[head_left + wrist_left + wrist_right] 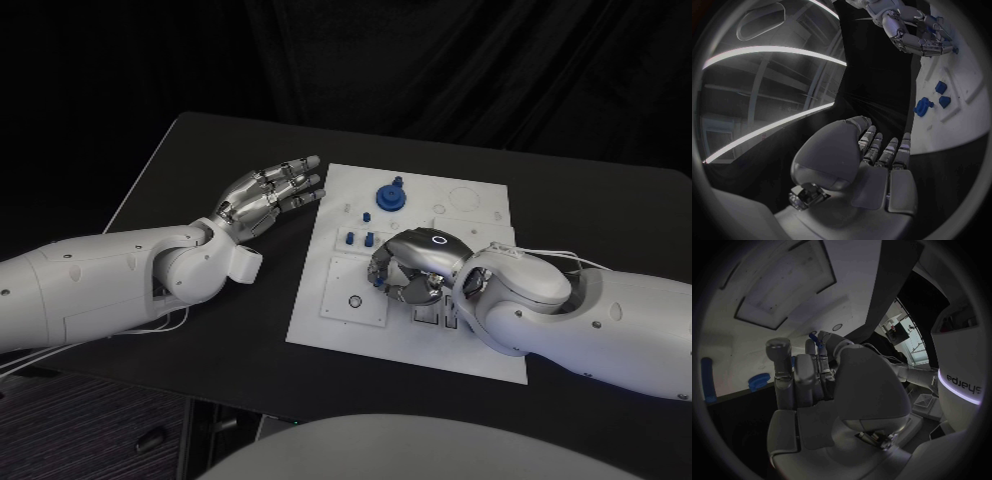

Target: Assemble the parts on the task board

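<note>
We see the task board (476, 350) lying mid-bench, its left edge close to the left hand (267, 195), which hovers released, fingers spread, over bare bench (216, 150). The right hand (411, 265) curls down on the board's middle; whether it grips a part we cannot tell. Blue parts (391, 196) stand toward the board's far edge.

A black counter (591, 215) stands before a dark curtain (433, 60) that hangs in folds. Below the counter's near edge lies grey floor (87, 430). Long curved light strips (773, 50) glow overhead in the left wrist view.
</note>
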`<state>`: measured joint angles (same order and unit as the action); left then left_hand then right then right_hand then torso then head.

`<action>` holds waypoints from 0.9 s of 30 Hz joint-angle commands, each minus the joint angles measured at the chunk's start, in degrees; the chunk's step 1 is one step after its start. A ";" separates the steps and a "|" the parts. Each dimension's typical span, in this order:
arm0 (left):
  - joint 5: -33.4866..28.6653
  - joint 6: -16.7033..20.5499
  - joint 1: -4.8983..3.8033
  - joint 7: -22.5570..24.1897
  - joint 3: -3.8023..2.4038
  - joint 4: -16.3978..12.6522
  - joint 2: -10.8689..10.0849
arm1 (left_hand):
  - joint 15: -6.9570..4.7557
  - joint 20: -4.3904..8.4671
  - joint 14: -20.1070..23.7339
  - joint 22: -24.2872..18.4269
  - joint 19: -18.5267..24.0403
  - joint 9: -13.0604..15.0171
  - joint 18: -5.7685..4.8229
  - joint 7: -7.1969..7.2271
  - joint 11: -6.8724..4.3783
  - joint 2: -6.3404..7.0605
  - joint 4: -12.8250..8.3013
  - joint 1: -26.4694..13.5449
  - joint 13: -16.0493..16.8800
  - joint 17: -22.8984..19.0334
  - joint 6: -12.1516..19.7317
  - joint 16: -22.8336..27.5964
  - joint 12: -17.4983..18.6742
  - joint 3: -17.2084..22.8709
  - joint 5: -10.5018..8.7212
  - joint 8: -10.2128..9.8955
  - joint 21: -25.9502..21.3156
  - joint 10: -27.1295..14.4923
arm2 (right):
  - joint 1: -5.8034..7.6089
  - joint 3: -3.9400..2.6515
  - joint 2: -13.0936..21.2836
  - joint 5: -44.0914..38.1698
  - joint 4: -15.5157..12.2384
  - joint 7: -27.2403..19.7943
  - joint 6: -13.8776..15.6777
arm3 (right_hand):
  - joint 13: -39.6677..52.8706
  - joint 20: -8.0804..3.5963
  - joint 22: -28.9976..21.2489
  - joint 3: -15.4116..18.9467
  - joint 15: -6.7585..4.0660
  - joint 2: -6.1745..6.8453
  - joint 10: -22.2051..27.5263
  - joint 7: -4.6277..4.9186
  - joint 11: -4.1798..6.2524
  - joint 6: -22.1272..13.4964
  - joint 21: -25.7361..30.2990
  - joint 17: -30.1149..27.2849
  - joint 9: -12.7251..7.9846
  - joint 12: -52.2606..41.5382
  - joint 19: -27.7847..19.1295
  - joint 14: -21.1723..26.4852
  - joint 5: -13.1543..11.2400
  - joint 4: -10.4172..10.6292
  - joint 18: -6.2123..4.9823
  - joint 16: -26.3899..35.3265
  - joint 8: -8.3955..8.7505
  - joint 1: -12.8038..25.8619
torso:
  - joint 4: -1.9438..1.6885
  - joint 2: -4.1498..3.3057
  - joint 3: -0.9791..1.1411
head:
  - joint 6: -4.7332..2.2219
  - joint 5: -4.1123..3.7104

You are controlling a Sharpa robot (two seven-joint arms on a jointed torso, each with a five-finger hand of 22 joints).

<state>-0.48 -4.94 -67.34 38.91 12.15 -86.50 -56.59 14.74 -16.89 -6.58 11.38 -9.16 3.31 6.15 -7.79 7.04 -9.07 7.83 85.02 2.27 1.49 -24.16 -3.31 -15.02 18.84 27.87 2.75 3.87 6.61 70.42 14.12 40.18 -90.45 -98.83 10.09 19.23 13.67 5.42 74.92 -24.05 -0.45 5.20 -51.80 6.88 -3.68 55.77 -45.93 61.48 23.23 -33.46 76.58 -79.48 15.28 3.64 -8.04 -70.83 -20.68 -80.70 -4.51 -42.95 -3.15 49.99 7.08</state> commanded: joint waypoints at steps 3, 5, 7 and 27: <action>-0.21 -0.81 0.12 1.04 -0.05 0.02 0.15 | 0.15 -0.01 -0.30 0.01 -0.51 0.06 -1.07 -0.08 0.15 0.51 0.08 0.03 0.03 0.05 -0.15 -0.32 0.04 0.35 -0.23 0.26 0.23 -0.06 | -0.23 0.05 0.08 0.74 -0.03 0.54 0.41 | -0.30 -0.05 4.77 0.01 -0.08 -0.82 -0.58 -0.03 -0.14 -0.12 -0.12 -0.02 0.29 0.71 0.43 -0.38 0.38 0.33 0.32 -0.18 0.41 -0.10 | -0.08 -0.10 -0.05 | 0.01 0.08; -0.21 -0.86 0.13 0.96 -0.05 0.07 0.19 | 0.15 -0.01 -0.30 0.01 -0.51 0.06 -1.07 -0.08 0.15 0.51 0.08 0.03 0.03 0.05 -0.15 -0.32 0.04 0.35 -0.23 0.26 0.23 -0.06 | -0.23 0.05 0.13 1.25 -0.05 0.46 0.58 | -0.41 -0.05 4.77 -0.07 -0.07 -0.96 -0.67 -0.01 -0.14 -0.20 -0.11 -0.06 0.34 0.87 0.44 -0.38 0.43 0.28 0.32 -0.15 0.50 -0.16 | -0.08 -0.11 -0.04 | 0.01 0.18; -0.21 -0.91 0.14 0.90 -0.05 0.12 0.21 | 0.15 -0.01 -0.29 -0.01 -0.51 0.05 -1.11 -0.08 0.16 0.51 0.15 -0.01 0.03 0.04 -0.10 -0.32 0.04 0.36 -0.27 0.25 0.23 -0.06 | -0.24 0.05 0.19 1.89 -0.07 0.32 0.96 | -0.50 -0.05 4.76 -0.14 -0.07 -1.08 -0.73 0.02 -0.15 -0.28 -0.07 -0.02 0.38 1.01 0.44 -0.40 0.46 0.25 0.31 -0.18 0.58 -0.19 | -0.06 -0.10 -0.02 | 0.01 0.25; -0.22 -0.98 0.34 0.66 -0.05 0.13 0.05 | 0.16 -0.01 -0.28 -0.02 -0.52 0.04 -1.16 -0.08 0.18 0.52 0.26 -0.07 0.03 0.04 -0.06 -0.33 0.05 0.40 -0.33 0.24 0.23 -0.08 | -0.20 -0.01 2.04 5.49 -1.55 -0.64 4.34 | -1.24 -0.08 4.82 -0.89 -0.08 -1.73 -1.61 0.24 -0.18 -0.44 -0.22 0.06 0.80 2.05 0.62 -0.56 0.33 -0.66 0.33 -0.28 1.20 -0.82 | -0.08 0.00 -0.04 | 0.01 1.26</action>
<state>-0.48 -5.16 -67.10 38.83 12.15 -86.25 -56.55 14.74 -16.89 -6.58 11.37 -9.16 3.30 6.16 -7.79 7.01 -9.07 7.98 85.02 2.27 1.47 -24.16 -3.31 -15.02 19.00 27.89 2.75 3.87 6.59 70.35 14.16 41.95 -86.15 -99.91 9.79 21.14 12.48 5.22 74.91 -24.85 -0.66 3.88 -52.88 6.84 -3.87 55.12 -45.94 61.52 23.74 -31.76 76.79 -79.69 15.75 3.17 -8.04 -70.83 -19.62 -81.30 -4.54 -42.98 -3.15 49.99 8.18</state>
